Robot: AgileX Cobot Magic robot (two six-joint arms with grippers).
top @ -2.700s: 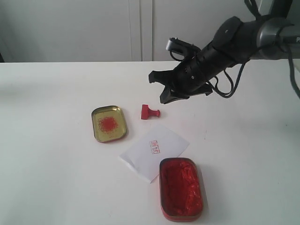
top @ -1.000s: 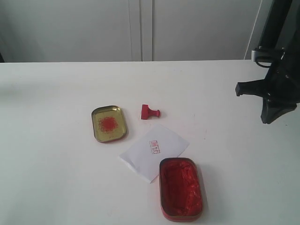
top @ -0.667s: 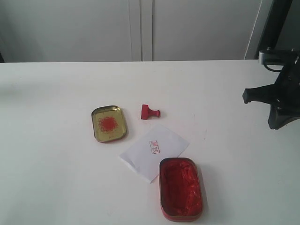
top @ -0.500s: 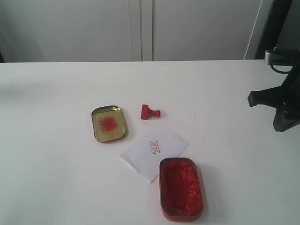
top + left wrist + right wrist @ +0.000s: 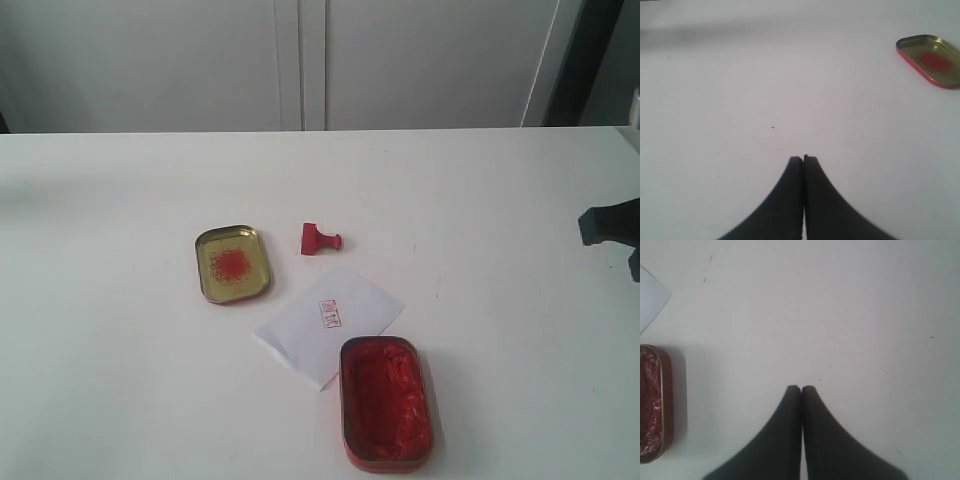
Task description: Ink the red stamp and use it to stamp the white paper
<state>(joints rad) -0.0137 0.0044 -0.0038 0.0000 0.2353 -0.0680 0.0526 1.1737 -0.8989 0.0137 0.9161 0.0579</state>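
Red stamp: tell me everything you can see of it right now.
The red stamp is small and all red, with a flat square base and a short knob handle. It lies tipped on its side on the white table, base toward the gold tin, knob pointing away. It sits beyond the white paper, apart from both, untouched.

Right arm [image 5: 610, 222] cut off at edge, seal print [image 5: 329, 313] on white paper [image 5: 352, 294] illegibly small

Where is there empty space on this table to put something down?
The white table is bare left of the shallow gold tin with a red smudge, along the back edge, and right of the oblong tin of red ink. The middle is crowded: small red stamp, white paper sheet, both tins.
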